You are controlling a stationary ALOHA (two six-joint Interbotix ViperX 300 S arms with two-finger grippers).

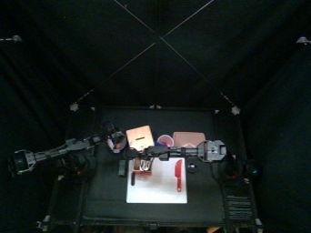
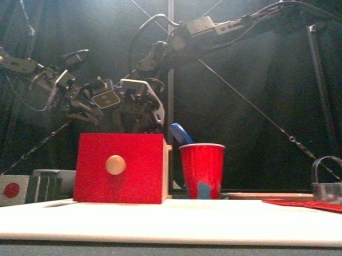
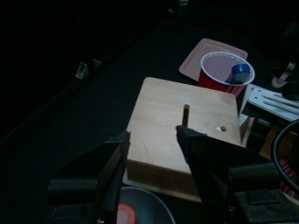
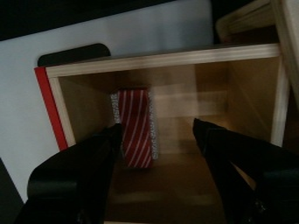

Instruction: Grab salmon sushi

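The right gripper (image 4: 158, 162) has its two jaws spread wide and holds nothing; they reach into the open side of a wooden box (image 4: 176, 57). The salmon sushi (image 4: 136, 125) lies flat on the floor of that box, ahead of the jaws and inside the gap between them. It is close against one jaw tip and well apart from the other; whether that tip touches it cannot be told. The box walls close in on both sides of the jaws, and a white board (image 4: 117, 31) lies flat on the table beyond the box. The left gripper (image 3: 158, 166) is also spread and empty, hanging above a pale wooden top (image 3: 176, 122) with a small slot. Just past that top stands a red cup (image 3: 222, 70) with a blue thing (image 3: 239, 70) in it, beside a pink square (image 3: 208, 48). A red knife (image 1: 179, 173) lies on the board.
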